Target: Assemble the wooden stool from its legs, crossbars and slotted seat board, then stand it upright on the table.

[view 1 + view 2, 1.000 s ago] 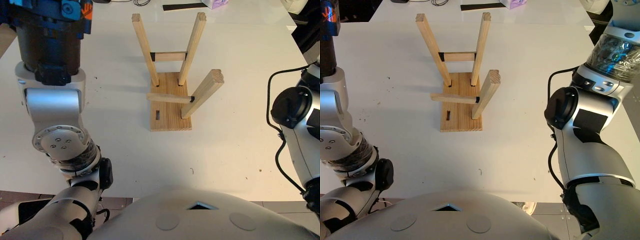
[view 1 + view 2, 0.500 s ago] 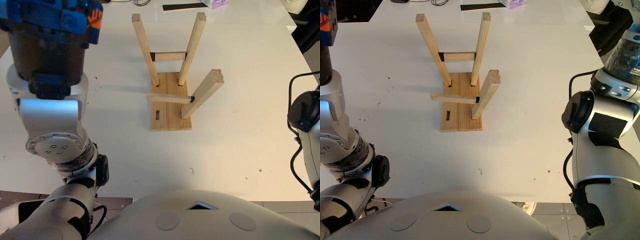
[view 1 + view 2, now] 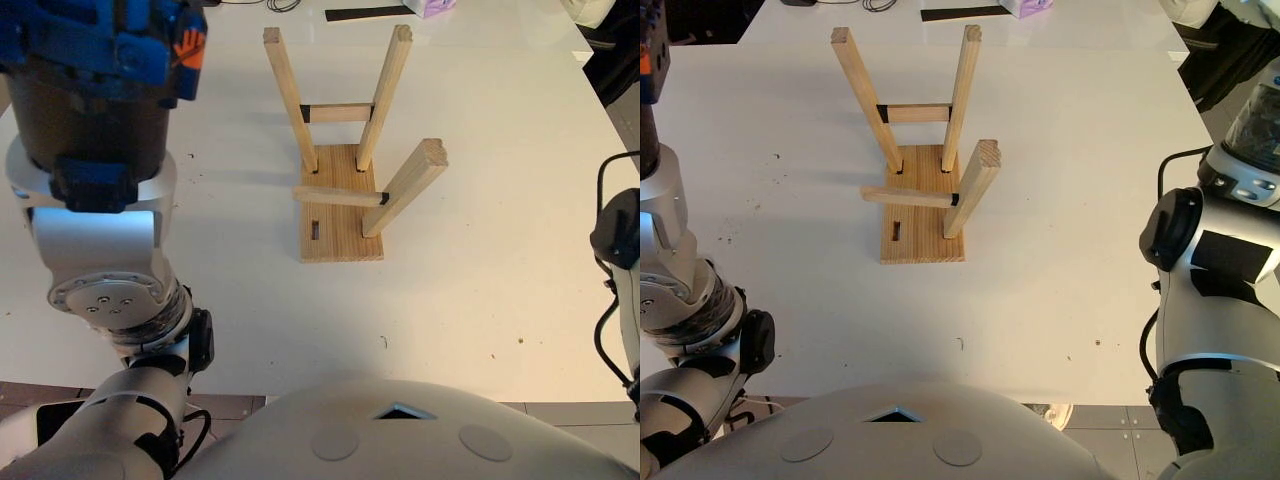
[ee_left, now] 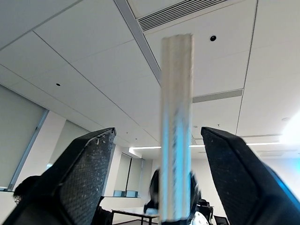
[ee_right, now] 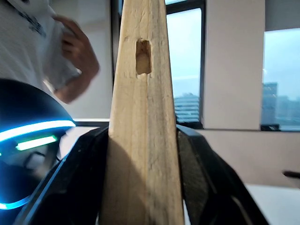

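Note:
The slotted seat board (image 3: pixel 345 243) lies flat on the white table (image 3: pixel 480 290). Two legs (image 3: pixel 288 95) (image 3: pixel 386 88) stand in its far slots, joined by a crossbar (image 3: pixel 340 113). A third leg (image 3: pixel 408 188) leans in the near right slot, and its crossbar (image 3: pixel 336 196) sticks out to the left with a free end. The near left slot (image 3: pixel 316 230) is bare. My right gripper (image 5: pixel 143 131) is shut on a fourth leg (image 5: pixel 142 101) with a mortise hole. My left gripper (image 4: pixel 158 131), raised towards the ceiling, is still part open, with a pale upright crossbar (image 4: pixel 177 117) between its fingers, not yet gripped.
A black strip (image 3: pixel 365 13) and a pale purple object (image 3: pixel 436 7) lie at the table's far edge. My left forearm (image 3: pixel 100 110) hangs over the table's left side. My right arm (image 3: pixel 1215 270) is beyond the right edge.
My right arm has drawn away to the right, off the table's edge. My left forearm has risen a little closer to the head camera. The stool parts have not moved.

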